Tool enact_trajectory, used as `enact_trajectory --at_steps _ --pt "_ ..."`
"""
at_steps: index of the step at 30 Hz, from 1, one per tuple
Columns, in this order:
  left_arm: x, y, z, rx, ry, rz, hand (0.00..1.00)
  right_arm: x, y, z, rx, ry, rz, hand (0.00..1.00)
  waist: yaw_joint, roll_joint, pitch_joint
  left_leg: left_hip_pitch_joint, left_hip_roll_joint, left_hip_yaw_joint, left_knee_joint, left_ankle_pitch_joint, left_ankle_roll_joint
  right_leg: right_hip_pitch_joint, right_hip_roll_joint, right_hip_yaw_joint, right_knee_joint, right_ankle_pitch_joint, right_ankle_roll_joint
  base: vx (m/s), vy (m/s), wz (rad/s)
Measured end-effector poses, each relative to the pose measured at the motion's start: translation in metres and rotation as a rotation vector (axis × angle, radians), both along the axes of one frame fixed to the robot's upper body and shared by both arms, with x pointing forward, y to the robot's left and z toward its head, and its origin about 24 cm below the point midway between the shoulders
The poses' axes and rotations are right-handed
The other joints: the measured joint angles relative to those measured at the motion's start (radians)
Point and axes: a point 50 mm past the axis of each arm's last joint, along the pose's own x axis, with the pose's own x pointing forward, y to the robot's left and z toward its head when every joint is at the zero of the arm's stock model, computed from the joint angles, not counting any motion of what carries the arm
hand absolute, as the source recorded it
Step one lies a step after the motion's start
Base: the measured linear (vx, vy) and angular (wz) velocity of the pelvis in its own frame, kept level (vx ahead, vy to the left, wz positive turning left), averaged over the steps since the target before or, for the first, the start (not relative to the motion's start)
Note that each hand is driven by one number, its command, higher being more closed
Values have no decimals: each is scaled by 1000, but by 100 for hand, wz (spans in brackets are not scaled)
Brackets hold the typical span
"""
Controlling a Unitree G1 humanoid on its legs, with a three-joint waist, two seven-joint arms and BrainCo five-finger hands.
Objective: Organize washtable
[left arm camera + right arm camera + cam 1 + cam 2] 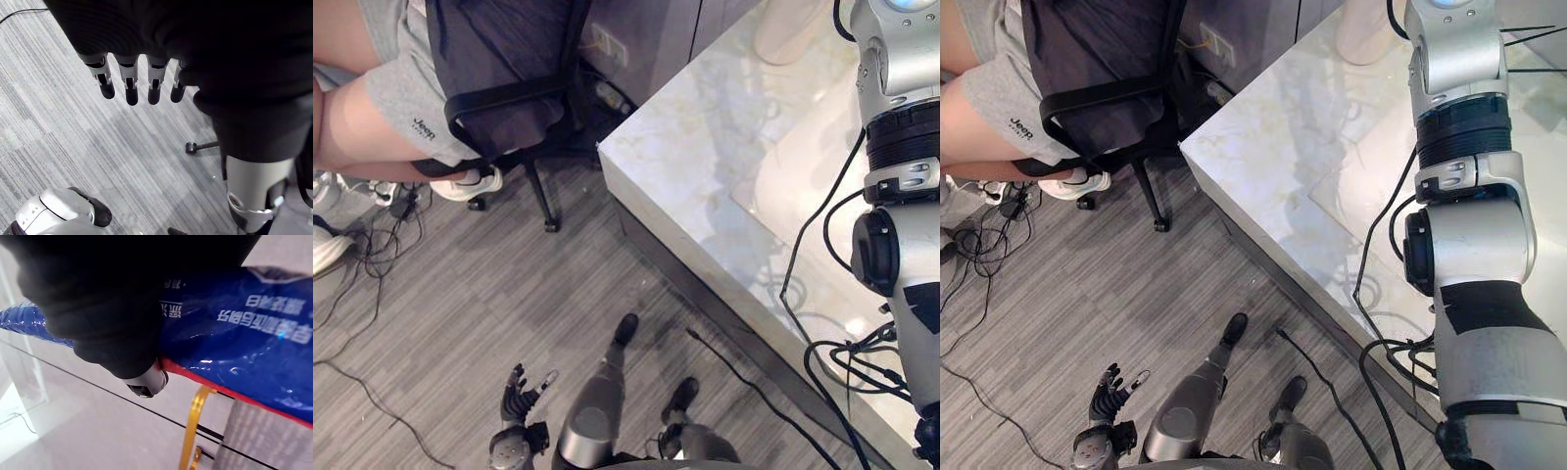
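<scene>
Since the thumb of the right hand point(144, 378) touches the blue pack point(234, 347), upper right of its wrist view, and I cannot tell whether it grips, confirm a firm hold first; left hand point(517, 390) hangs lower left, fingers point(129, 85) straight.

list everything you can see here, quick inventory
washtable top: one, pale marbled, right side of the eye views
rounded container: one, white, far end of the top, cut off by the picture edge
office chair: one, black, on the floor left of the top
person: one, grey shorts, at the chair
shoe: one, white, by the chair base
floor: grey, striped
blue pack: one, glossy blue with a red edge, right wrist view
wire frame: one, gold, below the pack
left hand: open, low over the floor
right hand: against the blue pack
</scene>
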Motion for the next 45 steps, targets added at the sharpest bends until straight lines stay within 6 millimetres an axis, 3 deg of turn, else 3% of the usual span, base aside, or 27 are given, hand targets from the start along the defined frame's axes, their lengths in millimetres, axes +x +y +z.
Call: enact_trajectory --at_steps 8,18,19,31,41,45 --pt "3 -5 1 0 -17 -36 0 8 3 -5 -54 63 -60 100 2 -1 8 -8 -4 -12 2 0 0 0 -2 -26 3 -7 8 9 28 7" --pt "14 -6 6 23 -46 -67 0 14 -14 -12 -32 118 -127 100 2 -3 37 -13 -4 -27 1 3 -4 -2 0 -45 12 -15 3 -14 32 4" --pt "14 -6 6 23 -46 -67 0 14 -14 -12 -32 117 -127 0 2 -3 37 -13 -4 -27 1 3 -4 -1 0 -47 12 -15 3 20 36 2" --pt "13 -6 6 17 -47 -60 0 15 -17 -13 12 123 -94 0 -1 -3 37 -12 -1 -24 5 4 -5 -6 0 -45 23 -18 2 -17 31 -1" --pt "10 -6 3 13 -26 -61 0 20 -41 -49 119 159 -86 0 -8 -3 36 27 -2 -29 0 6 -6 31 -1 -51 25 -19 2 -14 34 1" --pt "8 -5 1 12 -8 -62 0 21 -36 -51 142 155 -61 0 -26 -5 33 33 -3 -32 -1 10 -8 38 0 -54 25 -19 2 -24 36 4"
